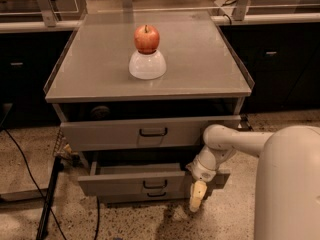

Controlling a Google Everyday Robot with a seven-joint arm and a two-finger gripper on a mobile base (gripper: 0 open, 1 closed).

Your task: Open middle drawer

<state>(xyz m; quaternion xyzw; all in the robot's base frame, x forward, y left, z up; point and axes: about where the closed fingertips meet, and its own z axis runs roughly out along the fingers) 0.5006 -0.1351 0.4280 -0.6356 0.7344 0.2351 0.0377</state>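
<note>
The middle drawer [125, 183] is a grey metal front with a small dark loop handle [155, 184]. It stands pulled out from the cabinet, below the taller top drawer [110, 134] and above the narrow bottom drawer [125, 198]. My gripper [197, 198] hangs pointing down at the right end of the middle drawer's front, close against it. My white arm [235, 141] reaches in from the right.
A red apple [146, 38] sits on an upturned white bowl [147, 65] on the cabinet's grey top [200, 69]. Dark cables [30, 184] run over the speckled floor at the left. Dark lab benches [280, 59] stand behind.
</note>
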